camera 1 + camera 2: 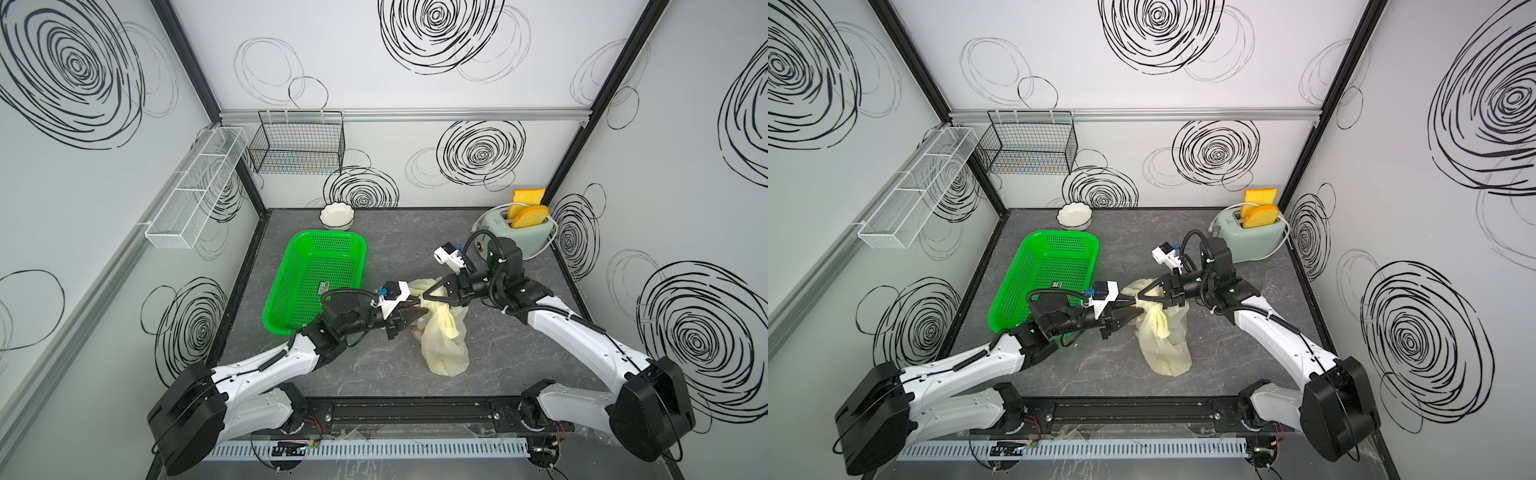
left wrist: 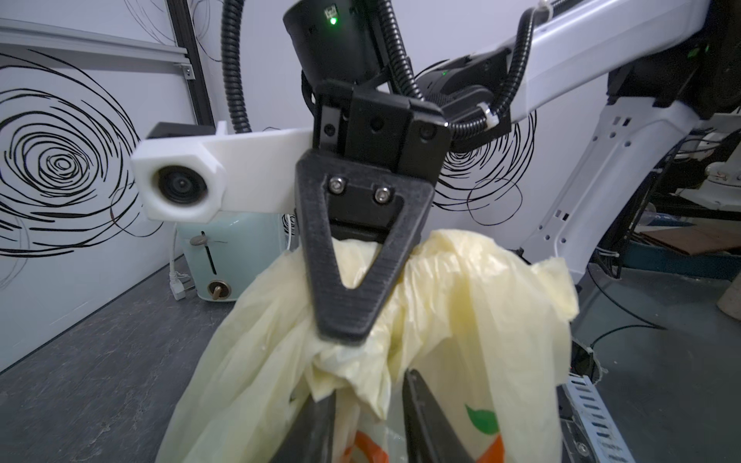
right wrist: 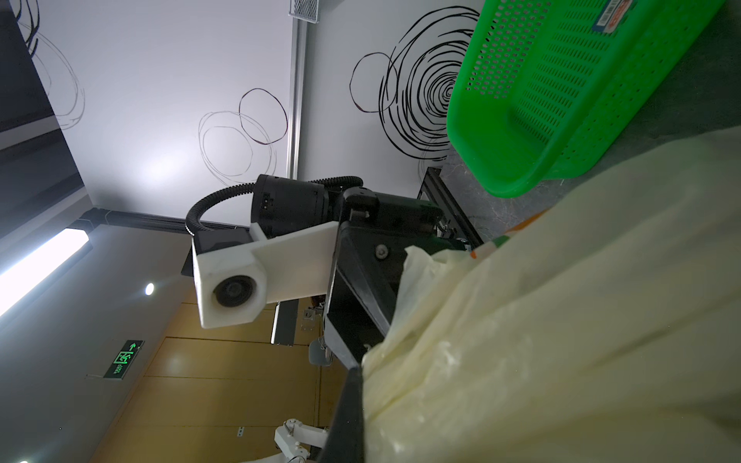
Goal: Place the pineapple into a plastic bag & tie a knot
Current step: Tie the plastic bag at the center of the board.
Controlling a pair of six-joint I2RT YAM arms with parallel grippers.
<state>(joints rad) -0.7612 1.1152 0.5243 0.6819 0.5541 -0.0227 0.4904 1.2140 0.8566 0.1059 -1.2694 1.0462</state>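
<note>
worktop (image 1: 519, 365): you are working over a dark grey, marbled, matte slab. Open room is lying in front of the bag and to its right, and walls are closing in three sides.
green basket (image 1: 299, 282): rigid perforated plastic with rounded corners, sitting just left of the bag.
plastic bag (image 1: 442, 345): thin, crinkled, translucent pale yellow with orange print, slumping mid-worktop between both arms and hiding its contents from you.
toaster (image 1: 528, 245): smooth mint casing, standing well apart at the back right.
right fingers (image 2: 345, 316): black ribbed triangles, pressing together on a bunched twist of the bag.
left fingers (image 2: 425, 417): standing narrowly apart with film between them. You cannot tell whether they are gripping.
</note>
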